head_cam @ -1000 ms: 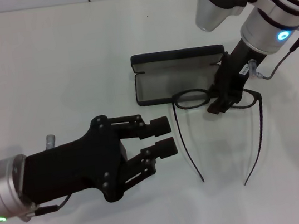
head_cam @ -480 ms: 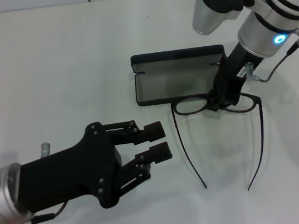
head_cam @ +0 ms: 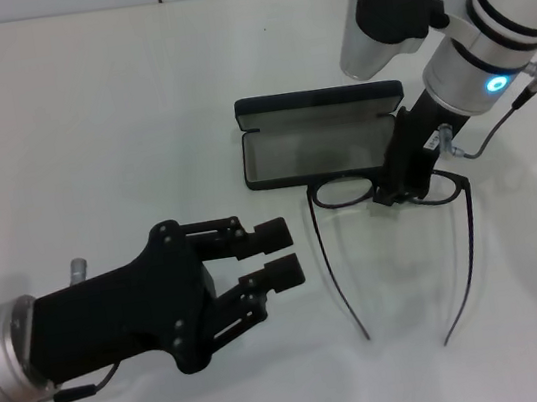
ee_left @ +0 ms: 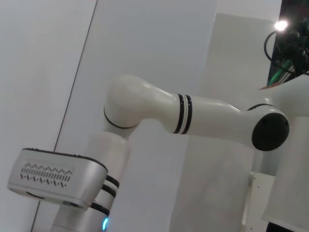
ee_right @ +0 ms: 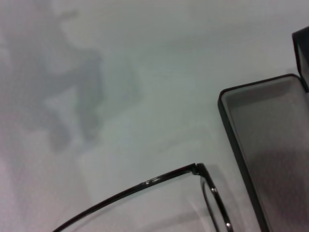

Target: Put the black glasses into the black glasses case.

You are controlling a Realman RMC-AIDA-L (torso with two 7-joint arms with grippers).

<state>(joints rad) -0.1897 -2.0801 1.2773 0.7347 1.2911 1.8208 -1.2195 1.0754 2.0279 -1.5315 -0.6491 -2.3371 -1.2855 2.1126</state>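
The black glasses (head_cam: 344, 192) sit just in front of the black glasses case (head_cam: 312, 152), temple arms unfolded and pointing at the table's near edge. My right gripper (head_cam: 396, 192) comes down from the right and is shut on the glasses at the bridge, between the two lenses. Faint shadows lie beside the temple arms. The case lies open, grey lining up, lid standing at the back. My left gripper (head_cam: 278, 251) hovers well above the table on the left, open and holding nothing, fingertips pointing at the left temple arm. The right wrist view shows a temple arm of the glasses (ee_right: 145, 183) and a corner of the case (ee_right: 270, 145).
The white table (head_cam: 84, 117) surrounds the case and glasses. In the left wrist view the right arm (ee_left: 193, 113) and its wrist camera housing (ee_left: 53, 176) appear against a pale wall.
The glasses have shifted slightly toward the table's near edge with the right gripper on them. My left gripper has drawn back a little to the left.
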